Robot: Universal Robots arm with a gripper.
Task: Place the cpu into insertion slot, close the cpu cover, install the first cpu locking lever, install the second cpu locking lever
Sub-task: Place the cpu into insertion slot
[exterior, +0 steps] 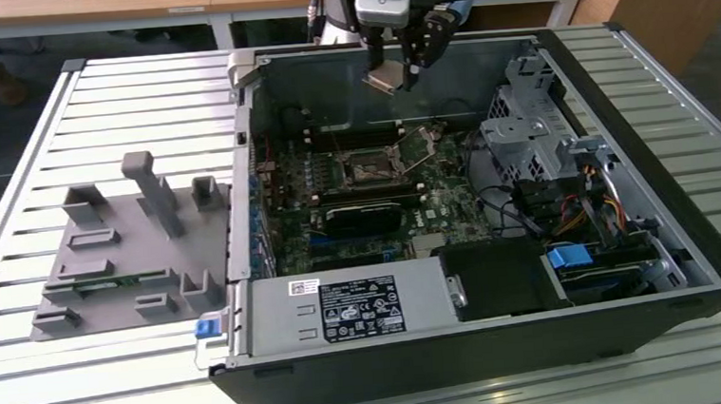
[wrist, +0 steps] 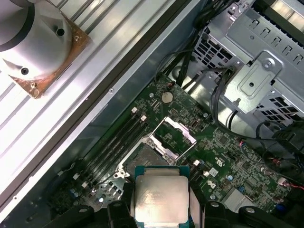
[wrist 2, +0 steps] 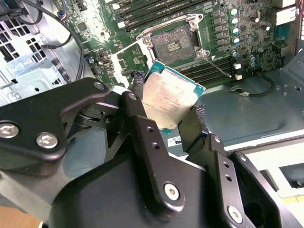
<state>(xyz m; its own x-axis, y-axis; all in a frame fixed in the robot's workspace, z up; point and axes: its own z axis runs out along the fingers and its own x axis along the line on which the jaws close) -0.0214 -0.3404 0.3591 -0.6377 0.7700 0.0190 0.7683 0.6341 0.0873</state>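
Two fingers: our end effector clamps the cpu by its edges.
Cpu: well above the insertion slot, looking tilted.
Advice: we'd level it and square its corners to the slot.

The silver-topped cpu hangs tilted, well apart from the bare insertion slot, whose cpu cover stands open

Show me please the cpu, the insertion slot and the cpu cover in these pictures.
cpu [wrist 2: 171, 97]: second wrist view, middle of its metal top.
insertion slot [wrist 2: 175, 40]: second wrist view, dark centre of the socket.
cpu cover [wrist: 182, 129]: first wrist view, one bar of the silver frame.
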